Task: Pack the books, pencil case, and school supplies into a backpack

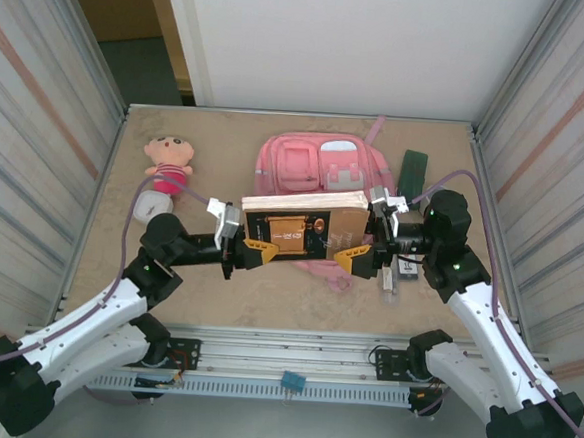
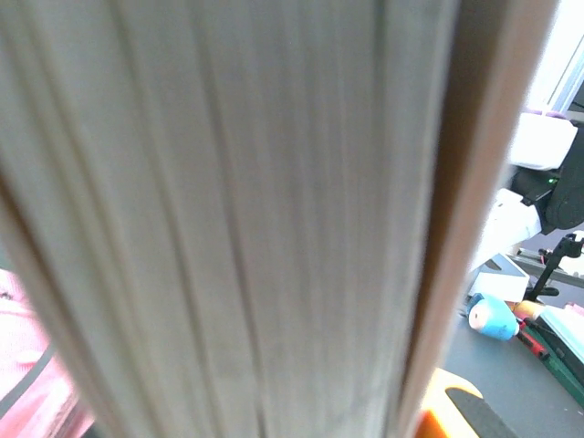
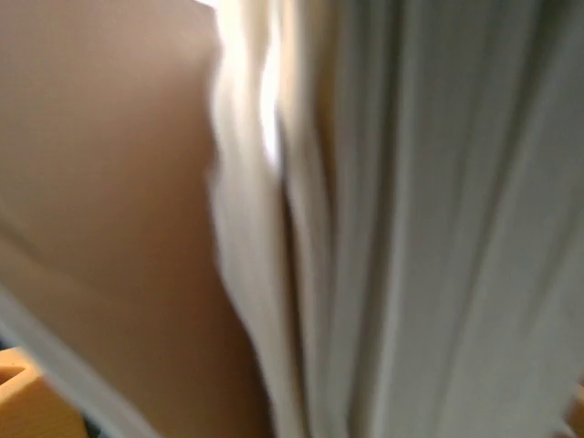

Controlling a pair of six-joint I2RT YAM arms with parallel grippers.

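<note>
While the left gripper (image 1: 253,244) clamps the left edge of the book (image 1: 302,225) above the pink backpack (image 1: 316,161) and the right gripper (image 1: 355,255) meets its right edge, grip impossible to call, nothing looks packed yet, with the pencil case (image 1: 413,172) lying far right and the small supplies (image 1: 396,274) near right.

Left end effector (image 1: 253,244) grips the book (image 1: 306,228) above the backpack (image 1: 316,161).

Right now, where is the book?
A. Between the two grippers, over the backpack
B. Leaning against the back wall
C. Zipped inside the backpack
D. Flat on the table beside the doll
A: in the top view the book spans from the left gripper to the right gripper, covering the near part of the backpack.
</note>
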